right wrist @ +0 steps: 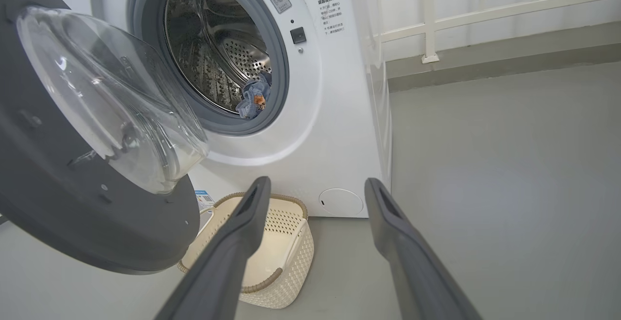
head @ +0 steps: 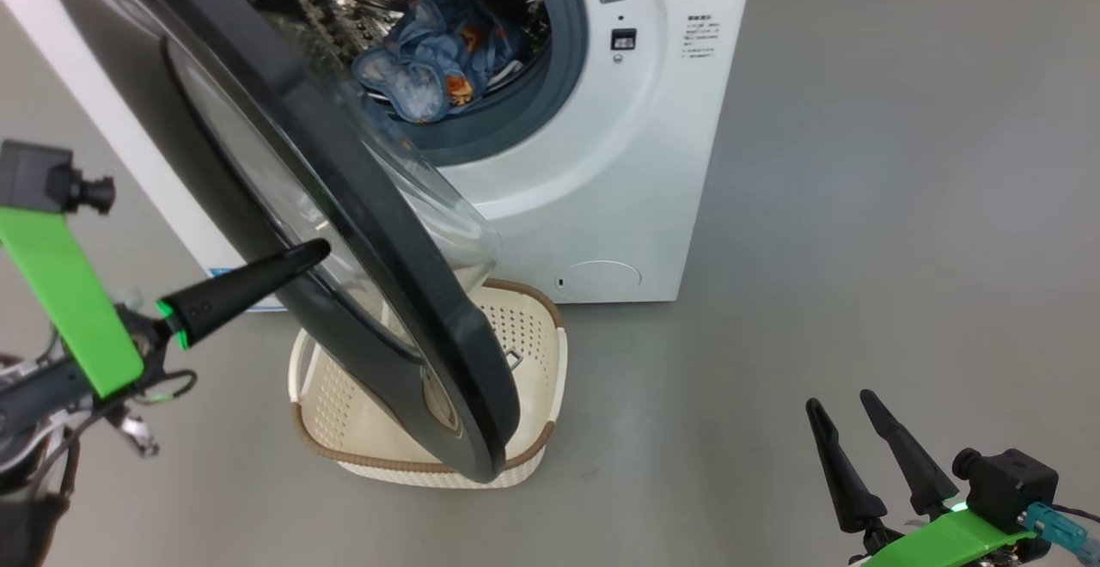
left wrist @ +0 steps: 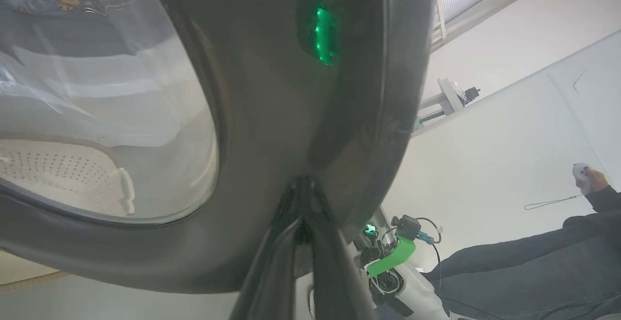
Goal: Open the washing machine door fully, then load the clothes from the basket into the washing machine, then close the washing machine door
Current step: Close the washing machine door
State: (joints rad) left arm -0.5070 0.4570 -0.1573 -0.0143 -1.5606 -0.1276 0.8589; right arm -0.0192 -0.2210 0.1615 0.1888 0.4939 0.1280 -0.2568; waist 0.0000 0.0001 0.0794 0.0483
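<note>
The clothes (head: pixel 434 56) lay in the washer (head: pixel 601 163) drum and the basket (head: pixel 537 361) looked empty, so I judged loading done. The door (head: pixel 468 361) stood half open over the basket. My left gripper (head: pixel 315 251), jaws pressed together, touched its outer face. My right gripper (head: pixel 840 400) hung spread, near right. Closing was left.

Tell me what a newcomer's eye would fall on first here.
The big black door dominates the middle of the head view, standing partly open over the basket, with the shut left fingers tipped against its outer face. Behind it, blue printed clothes lie inside the washer, upper centre. The right fingers sit open at the lower right, holding nothing.
</note>
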